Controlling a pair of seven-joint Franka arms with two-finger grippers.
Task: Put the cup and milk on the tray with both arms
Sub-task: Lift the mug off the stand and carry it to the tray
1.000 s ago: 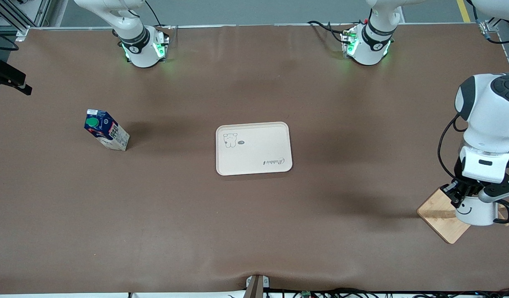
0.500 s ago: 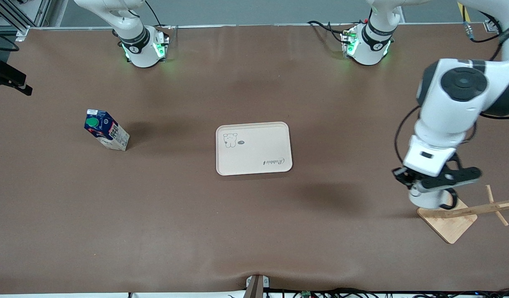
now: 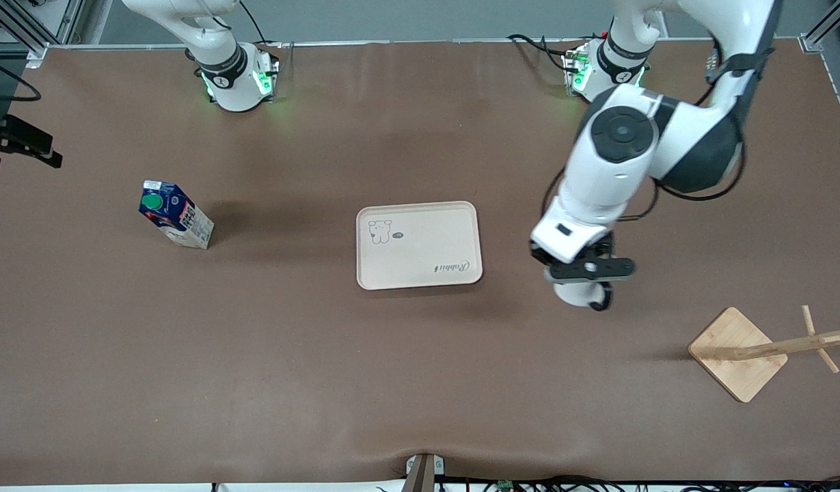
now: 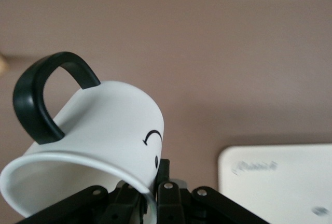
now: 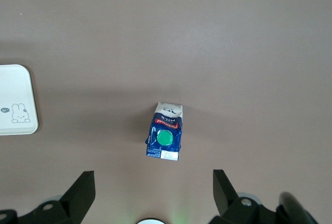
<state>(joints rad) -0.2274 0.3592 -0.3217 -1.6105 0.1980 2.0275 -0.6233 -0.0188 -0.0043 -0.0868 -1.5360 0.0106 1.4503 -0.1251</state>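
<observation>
Cup (image 4: 104, 130) clamped by its rim in left jaws; right jaws wide, high over milk (image 5: 166, 138).

glossy white cup (image 4: 104, 130), matt brown table (image 3: 255, 355), wooden stand (image 3: 737, 352).

Script word "Rabbit" on the tray (image 3: 420, 246) — milk (image 3: 175, 222) carton print unreadable

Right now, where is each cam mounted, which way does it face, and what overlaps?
Front view: high across the table, facing both bases; shows left gripper carrying the mug over bare table beside the tray.
Left wrist view: looks down past its fingers at mug, tray corner.
Right wrist view: high above the milk carton, open right gripper.
Shared: the tray shows in all three.
</observation>
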